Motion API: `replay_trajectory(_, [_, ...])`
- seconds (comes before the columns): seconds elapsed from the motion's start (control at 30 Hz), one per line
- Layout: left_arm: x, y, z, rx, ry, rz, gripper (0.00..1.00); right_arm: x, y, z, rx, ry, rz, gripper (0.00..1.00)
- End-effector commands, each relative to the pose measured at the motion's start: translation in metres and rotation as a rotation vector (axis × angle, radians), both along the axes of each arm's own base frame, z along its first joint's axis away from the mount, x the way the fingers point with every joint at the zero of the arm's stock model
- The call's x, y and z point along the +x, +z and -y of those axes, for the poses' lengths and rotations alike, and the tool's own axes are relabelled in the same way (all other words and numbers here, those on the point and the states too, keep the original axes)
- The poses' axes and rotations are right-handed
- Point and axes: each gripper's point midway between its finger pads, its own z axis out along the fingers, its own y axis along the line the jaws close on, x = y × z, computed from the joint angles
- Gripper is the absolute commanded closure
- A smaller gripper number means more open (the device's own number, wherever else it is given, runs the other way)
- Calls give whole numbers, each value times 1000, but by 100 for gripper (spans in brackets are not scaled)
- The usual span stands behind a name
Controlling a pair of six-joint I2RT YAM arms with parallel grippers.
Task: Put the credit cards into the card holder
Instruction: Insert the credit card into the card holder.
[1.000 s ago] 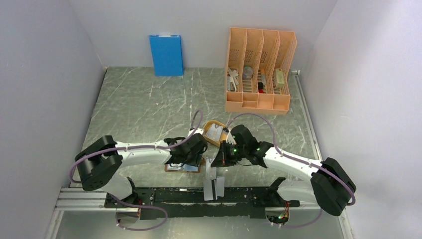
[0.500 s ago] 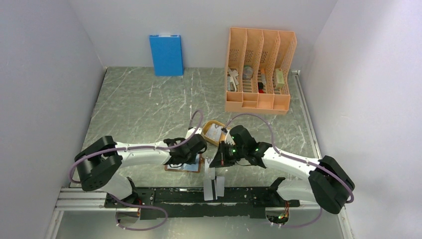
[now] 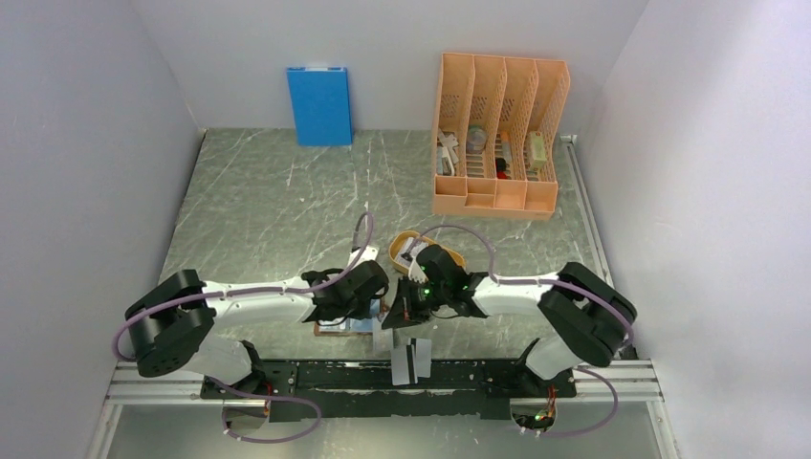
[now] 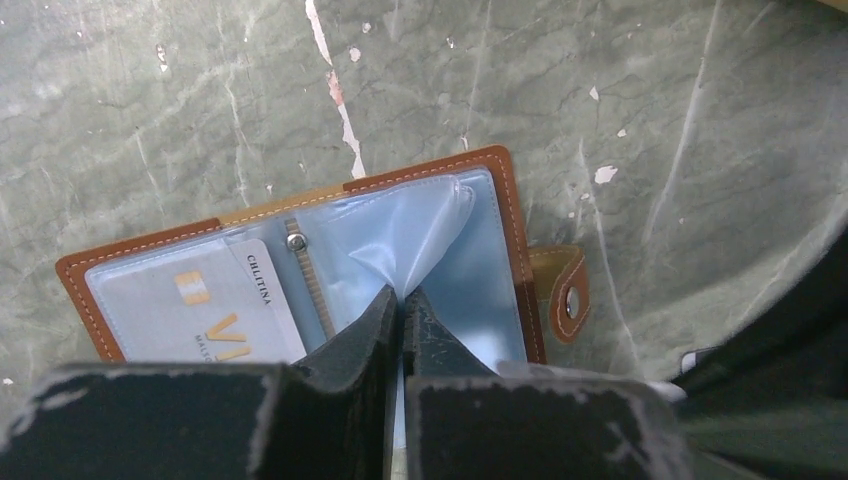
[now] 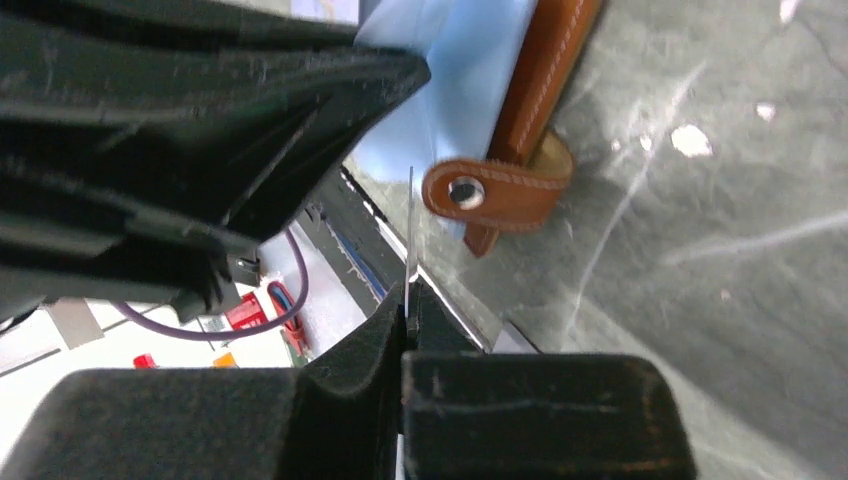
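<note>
Two grippers meet over the job at the near edge of the table point(image 3: 268, 210). Nearest of all, two striped cards lie half over that edge, apparently waiting their turn. Just beyond them the card holder point(image 4: 521, 250) lies open and flat. The left gripper point(image 4: 402, 300) is clamped tight on a clear sleeve point(image 4: 420, 225), pinching it up into a tent. That looks like the point of the hold: lift the film so the pocket mouth gapes.

The right gripper point(image 5: 407, 295) is closed on a pale card point(image 5: 410, 220), held edge-on and upright just beside the holder's snap tab point(image 5: 490, 190), probably lined up to slide in under the raised film.

And the holder itself: tan-brown leather, pale stitching round the border, bluish see-through pockets, a strap with a round snap off its right side. One stowed card point(image 4: 200, 305) sits in the left pocket.

Farther back, toward the middle of the table, the orange tray point(image 3: 404, 239) shows under the right arm, something pale inside. At the far edge stand the file rack point(image 3: 497, 196) and the blue box point(image 3: 318, 105), well apart.
</note>
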Motion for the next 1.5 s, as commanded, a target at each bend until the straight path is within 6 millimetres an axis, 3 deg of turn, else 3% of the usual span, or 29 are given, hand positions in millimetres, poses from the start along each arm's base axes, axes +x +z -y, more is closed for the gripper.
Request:
replay_trajectory(0.0, [-6, 7, 1, -39, 1, -14, 90, 15, 9, -23, 63, 2, 25, 100])
replay_trajectory(0.13, [-7, 14, 0, -49, 0, -6, 86, 19, 0, -26, 43, 1, 18, 100])
replay_trajectory(0.4, [-5, 18, -4, -38, 11, 5, 88, 21, -11, -26, 14, -1, -2, 100])
replay_trajectory(0.67, [1, 26, -16, 1, 39, 43, 88, 25, 3, -23, 28, -18, 39, 100])
replay_trajectory(0.8, [1, 28, -18, 6, 41, 50, 88, 26, -6, -19, 10, -18, 28, 100])
replay_trajectory(1.03, [-1, 28, -16, -14, 37, 41, 88, 30, -10, -37, 60, 6, -9, 100])
replay_trajectory(1.13, [-3, 30, -13, -33, 30, 34, 83, 33, -4, -47, 97, 21, -11, 100])
replay_trajectory(1.27, [-3, 36, -12, -45, 32, 35, 69, 36, -1, -55, 119, 30, -14, 100])
replay_trajectory(1.47, [-1, 57, -16, -60, 51, 60, 57, 37, 5, -64, 141, 40, -10, 100])
